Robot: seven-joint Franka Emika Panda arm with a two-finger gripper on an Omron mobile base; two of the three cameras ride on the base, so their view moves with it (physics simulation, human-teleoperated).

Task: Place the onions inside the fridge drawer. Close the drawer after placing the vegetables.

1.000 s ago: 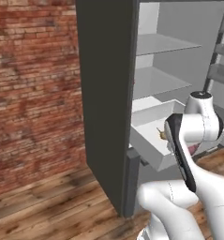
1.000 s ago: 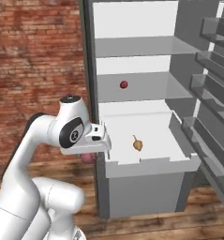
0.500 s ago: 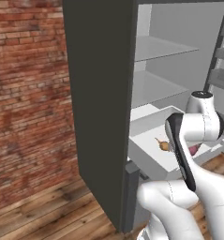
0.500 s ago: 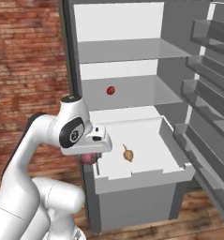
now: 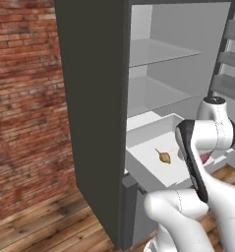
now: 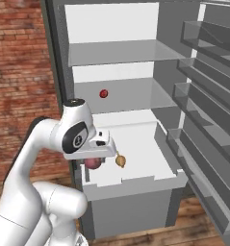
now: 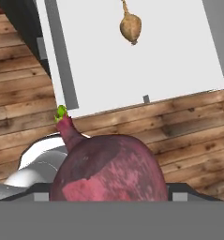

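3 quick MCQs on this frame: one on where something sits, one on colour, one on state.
1. Where is the golden-brown onion?
A. in the fridge drawer
B. on the top shelf
C. on the wooden floor

2. What colour is the small ball on the shelf?
A. blue
B. red
C. white

3. The drawer is
A. shut
B. taken out
C. pulled out

Key: 1 A, it lies on the drawer's white bottom. 2 B, red against the grey shelf. 3 C, its inside shows from above.
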